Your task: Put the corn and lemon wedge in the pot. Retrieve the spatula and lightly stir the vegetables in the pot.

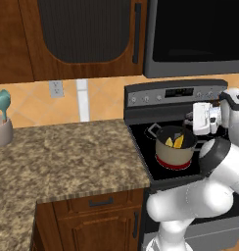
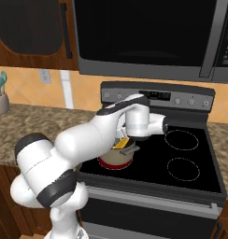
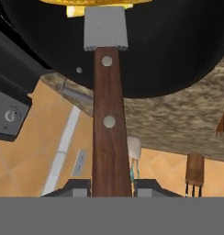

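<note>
Arm [image 2: 88, 135]: glossy white rounded segments joined by dark grey bands | Wrist beside the pot [image 1: 175, 147]: boxy white housing | Fingertips [image 3: 77, 188]: small, dark grey, blocky

No text, label, brand or number can be read anywhere. The stove's control panel [image 1: 176, 93] carries a small dark display with faint marks, perhaps digits, too blurred to make out.
</note>
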### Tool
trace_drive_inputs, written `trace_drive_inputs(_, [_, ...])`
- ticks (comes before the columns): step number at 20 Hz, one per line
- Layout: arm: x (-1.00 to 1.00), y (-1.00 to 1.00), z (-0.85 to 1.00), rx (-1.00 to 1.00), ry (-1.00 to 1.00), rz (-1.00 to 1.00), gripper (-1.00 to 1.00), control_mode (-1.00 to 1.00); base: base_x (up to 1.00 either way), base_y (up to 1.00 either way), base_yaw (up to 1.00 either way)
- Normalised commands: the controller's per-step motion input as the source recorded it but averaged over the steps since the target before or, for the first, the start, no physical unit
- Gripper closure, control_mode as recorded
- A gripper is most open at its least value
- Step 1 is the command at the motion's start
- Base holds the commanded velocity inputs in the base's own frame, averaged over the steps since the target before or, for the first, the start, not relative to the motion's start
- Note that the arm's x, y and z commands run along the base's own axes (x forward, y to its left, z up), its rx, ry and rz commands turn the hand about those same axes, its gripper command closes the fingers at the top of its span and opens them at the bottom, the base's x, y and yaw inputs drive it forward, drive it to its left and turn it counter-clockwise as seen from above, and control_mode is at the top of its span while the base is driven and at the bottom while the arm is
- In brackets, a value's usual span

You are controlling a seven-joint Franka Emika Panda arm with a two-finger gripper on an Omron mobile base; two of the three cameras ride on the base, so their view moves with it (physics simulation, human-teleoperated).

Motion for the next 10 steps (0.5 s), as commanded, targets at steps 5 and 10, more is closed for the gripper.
trace_drive_inputs(5, [0.21, 0.0, -0.54, -0.01, 0.08, 0.0, 1.0, -1.0, 0.0, 0.0, 0.0])
trace_drive_inputs(10, [-0.12, -0.01, -0.1, 0.0, 0.05, -0.01, 1.0, -1.0, 0.0, 0.0, 0.0])
